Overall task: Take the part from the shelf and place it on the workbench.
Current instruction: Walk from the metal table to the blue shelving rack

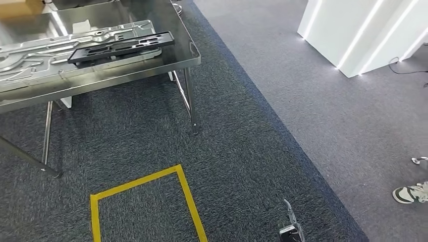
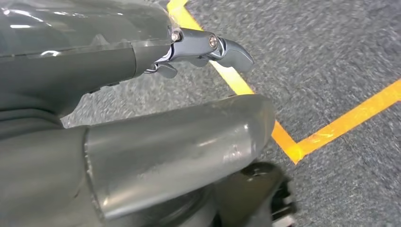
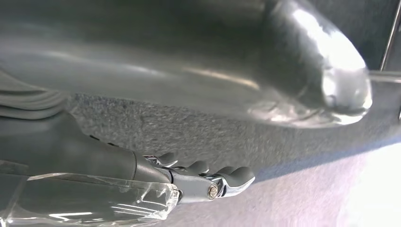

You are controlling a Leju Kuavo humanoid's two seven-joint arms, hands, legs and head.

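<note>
From my head I looked down on a shiny steel desk (image 1: 151, 65) on thin metal legs, standing on dark speckled carpet (image 1: 237, 151). On it lay a long black flat plastic part (image 1: 121, 46), resting across a larger silver pressed-metal panel (image 1: 45, 53). A yellow tape rectangle (image 1: 146, 186) marked the carpet nearer to me, and a white lit-edged counter (image 1: 363, 30) stood on paler grey floor well apart from the desk. Someone's white and dark shoe (image 1: 411, 192) showed at the far right edge.

At my left wrist, my left hand (image 2: 142, 94) hung over the carpet, with yellow tape lines (image 2: 288, 137) beneath it. My dark fingers (image 2: 213, 47) were stretched out, apart from the thick grey thumb, and grasped nothing: released.

At my right wrist, my right hand (image 3: 165, 137) hung over the carpet as well. Its dark fingers (image 3: 222, 179) lay side by side, extended and well away from the thumb, empty and released.
</note>
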